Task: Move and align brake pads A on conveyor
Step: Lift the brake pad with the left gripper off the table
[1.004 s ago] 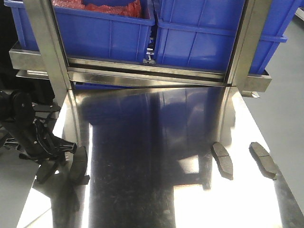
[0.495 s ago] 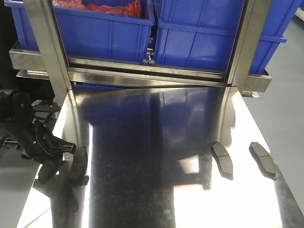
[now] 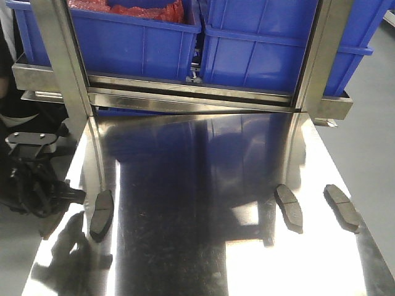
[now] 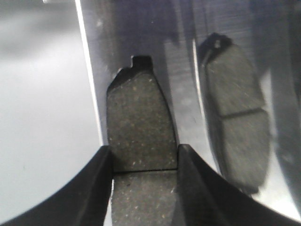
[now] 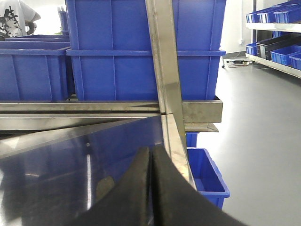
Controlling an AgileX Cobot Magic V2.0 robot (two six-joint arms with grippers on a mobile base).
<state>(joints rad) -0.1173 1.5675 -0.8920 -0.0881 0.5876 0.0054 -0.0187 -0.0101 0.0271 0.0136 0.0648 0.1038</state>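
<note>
Left end effector (image 4: pixel 143 157), right end effector (image 5: pixel 150 162): matte blk, curved tapered fingers (image 4: pixel 91 188). Left arm (image 3: pixel 34 182): blk, cable bundle.

The shiny steel counter (image 3: pixel 185 259) fills the lower frame of the front view; three dark brake pads lie flat on it; the left pad (image 3: pixel 102 213) near the left edge; the middle pad (image 3: pixel 289 208) and right pad (image 3: pixel 342 208) at lower right, side by side, apart.
</note>
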